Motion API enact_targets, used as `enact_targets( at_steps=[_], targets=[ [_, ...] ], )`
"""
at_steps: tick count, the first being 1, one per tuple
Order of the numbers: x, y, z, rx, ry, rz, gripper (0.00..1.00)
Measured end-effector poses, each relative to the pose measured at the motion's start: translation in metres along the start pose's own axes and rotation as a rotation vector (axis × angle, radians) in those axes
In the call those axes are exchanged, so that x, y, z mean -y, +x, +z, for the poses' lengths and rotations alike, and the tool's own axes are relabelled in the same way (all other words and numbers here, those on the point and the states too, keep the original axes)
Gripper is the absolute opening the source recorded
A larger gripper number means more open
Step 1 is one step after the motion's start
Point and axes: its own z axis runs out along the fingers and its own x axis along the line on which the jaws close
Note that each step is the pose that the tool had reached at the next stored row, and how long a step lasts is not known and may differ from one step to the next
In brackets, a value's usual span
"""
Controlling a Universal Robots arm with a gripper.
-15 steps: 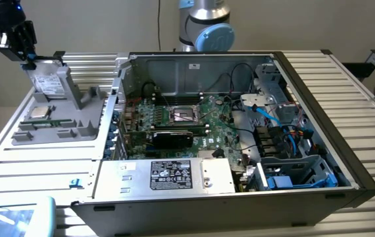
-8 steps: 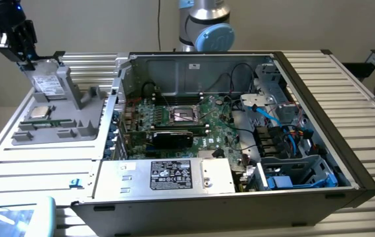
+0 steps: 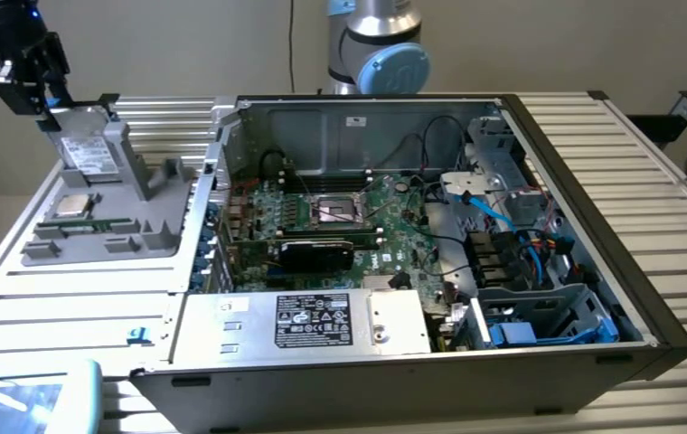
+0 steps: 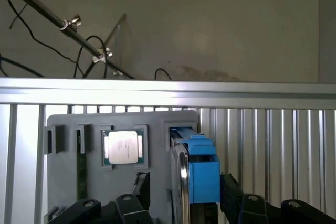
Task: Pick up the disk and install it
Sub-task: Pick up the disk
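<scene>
The disk (image 3: pixel 84 155), silver-grey with a white label, stands on edge in a slot of the grey fixture (image 3: pixel 115 237) at the exterior view's left. In the wrist view its metal edge (image 4: pixel 181 182) and bright blue carrier frame (image 4: pixel 203 169) stick up between my two black fingers (image 4: pixel 140 186). My gripper (image 3: pixel 42 107) hangs just above the disk's top end. The gripper (image 4: pixel 185 186) is open and straddles the disk, with a gap on one side and the other finger close to the blue frame.
A small square CPU chip (image 4: pixel 123 147) lies in the same fixture beside the disk. The open computer case (image 3: pixel 440 226) fills the middle, with a motherboard, cables, a power supply box (image 3: pixel 319 321) and a drive bay with blue parts (image 3: pixel 542 312). Everything rests on a slatted metal table (image 3: pixel 66 307).
</scene>
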Motion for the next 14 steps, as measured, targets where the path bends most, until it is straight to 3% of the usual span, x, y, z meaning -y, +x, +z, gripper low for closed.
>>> enact_targets(
  at_steps=[7, 10, 14],
  targets=[
    [0.0046, -0.008, 0.0001, -0.0107, 0.0000, 0.001, 0.64],
    [0.0089, -0.009, 0.0005, -0.0127, -0.0001, 0.000, 0.64],
    [0.0106, -0.012, 0.0030, -0.0212, 0.0042, -0.004, 0.64]
  ],
)
